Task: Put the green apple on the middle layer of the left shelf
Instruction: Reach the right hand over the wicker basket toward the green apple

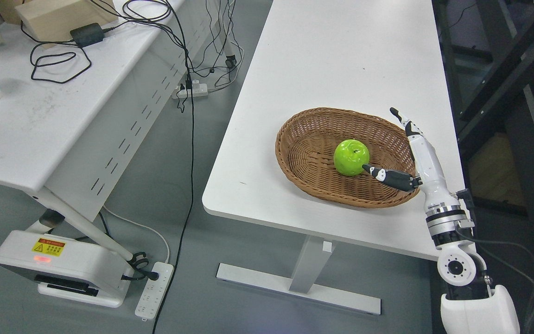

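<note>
Right hand, fingers spread, thumb tip touching the glossy round green apple in the oval wicker basket.

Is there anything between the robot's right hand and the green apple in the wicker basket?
Nothing visible does. The right hand is open over the brown wicker basket, its thumb tip at the shiny green apple, which lies alone inside. The shelf is in view beside the table.
</note>
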Robot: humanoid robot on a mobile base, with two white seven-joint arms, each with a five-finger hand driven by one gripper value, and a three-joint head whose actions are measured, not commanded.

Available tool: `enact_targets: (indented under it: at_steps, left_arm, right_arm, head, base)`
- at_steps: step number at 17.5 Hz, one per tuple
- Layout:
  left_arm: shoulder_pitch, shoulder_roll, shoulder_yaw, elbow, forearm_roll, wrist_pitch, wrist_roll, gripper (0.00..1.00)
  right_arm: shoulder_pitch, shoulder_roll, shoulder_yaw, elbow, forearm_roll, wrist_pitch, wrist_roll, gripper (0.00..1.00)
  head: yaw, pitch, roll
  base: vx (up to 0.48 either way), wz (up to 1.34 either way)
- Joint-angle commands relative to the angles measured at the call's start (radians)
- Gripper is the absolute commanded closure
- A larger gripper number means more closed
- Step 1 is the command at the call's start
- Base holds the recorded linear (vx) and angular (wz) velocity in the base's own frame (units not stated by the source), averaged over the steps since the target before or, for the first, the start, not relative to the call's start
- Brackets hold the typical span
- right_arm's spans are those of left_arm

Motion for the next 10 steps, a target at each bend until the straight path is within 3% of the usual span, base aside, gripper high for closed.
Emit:
enact_targets:
  at_steps: [1, 10]
  left_arm:
    - [0.000, 0.017, 0.000, 0.000, 0.000, 0.000, 0.000, 0.00]
    - [0.000, 0.017, 0.000, 0.000, 0.000, 0.000, 0.000, 0.00]
  right_arm:
    - [-0.081, -0.002, 0.146, 0.121, 0.033, 0.021, 0.055, 0.01]
    - [-0.112, -0.005, 0.224, 0.177, 0.130, 0.021, 0.134, 0.01]
  head:
    - [0.0000, 0.000, 0.000]
    - [0.0000, 0.000, 0.000]
  base:
    - [0.111, 0.02]
    - [0.062, 0.02]
